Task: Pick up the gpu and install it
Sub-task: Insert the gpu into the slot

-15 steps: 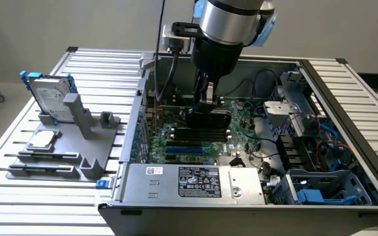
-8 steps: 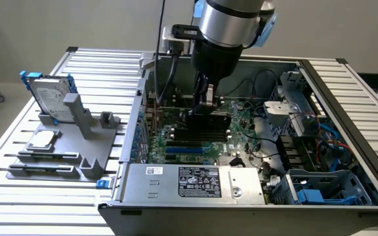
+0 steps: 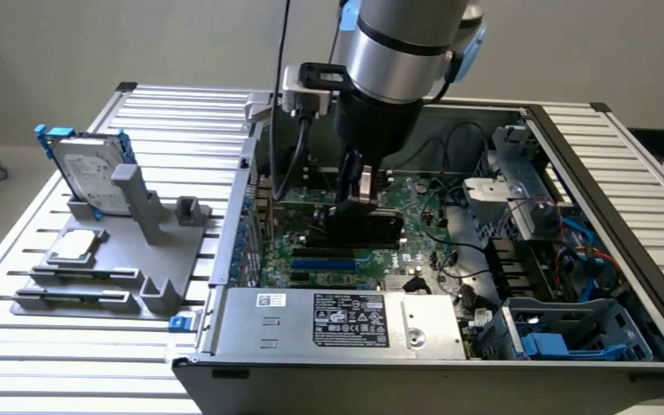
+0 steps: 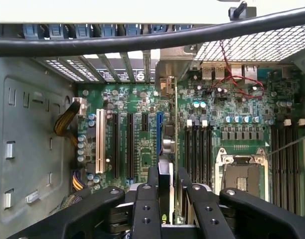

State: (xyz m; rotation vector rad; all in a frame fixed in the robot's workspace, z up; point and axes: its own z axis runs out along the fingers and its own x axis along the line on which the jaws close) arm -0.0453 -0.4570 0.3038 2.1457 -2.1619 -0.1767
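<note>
Nearest, at the front of the open computer case, the power supply lay with its label facing up. Just behind it, the tool reached down into the case from the arm. The tool was partly closed, its fingers clamped on the two faces of the gpu. The gpu stood on edge over the motherboard, its black face turned toward the front of the case. In the wrist view the gpu appeared edge-on, just beside the blue slot; whether it touched any slot could not be told. At the exterior view's left, apart from the case, a hard drive stood upright in a grey fixture on the table.
</note>
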